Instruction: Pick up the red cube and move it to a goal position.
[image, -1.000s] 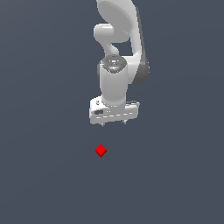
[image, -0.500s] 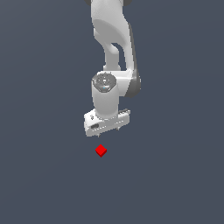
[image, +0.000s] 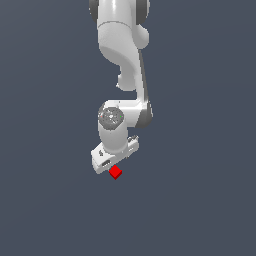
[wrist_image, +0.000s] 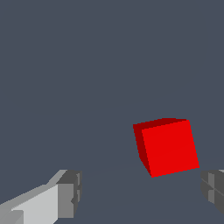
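Note:
The red cube (image: 115, 172) is a tiny bright red cube on the dark grey floor. In the exterior view the white gripper (image: 114, 161) hangs just behind it, its body not covering the cube's upper edge. In the wrist view the cube (wrist_image: 166, 146) looks large and lies between the two fingertips, nearer to the dark grey pad of one finger (wrist_image: 212, 187) than to the other finger (wrist_image: 65, 192). The gripper (wrist_image: 140, 190) is open, its jaws wide apart, and nothing is held. The fingertips touch nothing.
The white arm (image: 125, 55) comes down from the top of the exterior view. A plain dark grey floor (image: 200, 200) lies all around the cube.
The arm has come down and forward toward the cube. The gripper has turned and now sits close behind the cube. The cube has not moved.

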